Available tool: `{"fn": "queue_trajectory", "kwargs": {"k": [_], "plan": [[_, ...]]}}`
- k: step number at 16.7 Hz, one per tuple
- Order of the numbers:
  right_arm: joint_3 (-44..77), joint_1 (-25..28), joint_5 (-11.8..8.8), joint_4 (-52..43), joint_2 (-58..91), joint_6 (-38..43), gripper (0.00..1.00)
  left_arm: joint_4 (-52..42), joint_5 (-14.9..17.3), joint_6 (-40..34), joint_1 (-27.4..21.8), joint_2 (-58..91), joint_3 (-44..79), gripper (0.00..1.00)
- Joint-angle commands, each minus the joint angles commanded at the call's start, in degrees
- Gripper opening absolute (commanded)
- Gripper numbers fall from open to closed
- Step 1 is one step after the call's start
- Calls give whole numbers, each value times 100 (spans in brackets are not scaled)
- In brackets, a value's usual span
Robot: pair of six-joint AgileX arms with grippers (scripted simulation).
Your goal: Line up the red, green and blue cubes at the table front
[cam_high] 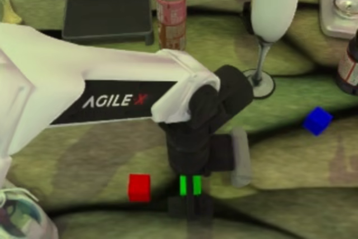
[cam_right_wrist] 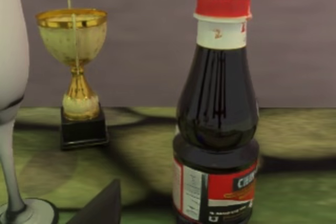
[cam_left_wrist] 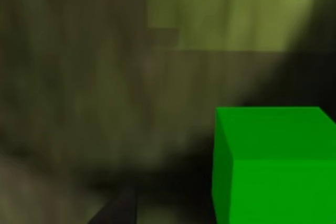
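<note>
Left gripper (cam_high: 190,194) is down at the table (cam_high: 291,194) front, fingers open at the green cube (cam_high: 189,184), just right of the red cube (cam_high: 139,187), so this looks like placement into the row. Blue cube (cam_high: 318,120) sits well apart, right of centre, not yet lined up. Cubes are plain, matte, sharp-edged; table is a mottled mossy pattern. Right arm isn't visible from above; can't tell its grip state.

Red cube (cam_high: 139,187), green cube (cam_high: 189,184), blue cube (cam_high: 317,120), mottled olive table (cam_high: 291,160)
</note>
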Motion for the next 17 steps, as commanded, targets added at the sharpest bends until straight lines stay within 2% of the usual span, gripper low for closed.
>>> {"fn": "queue_trajectory", "kwargs": {"k": [7,13,17], "plan": [[0,0,0,0,0,0,100,-101,-3,9,13,-30,92,100],[0,0,0,0,0,0,100,-1332,1,20,117,-420,866,100],[0,0,0,0,0,0,100,-1455,-3,11,144,-498,961,100]]}}
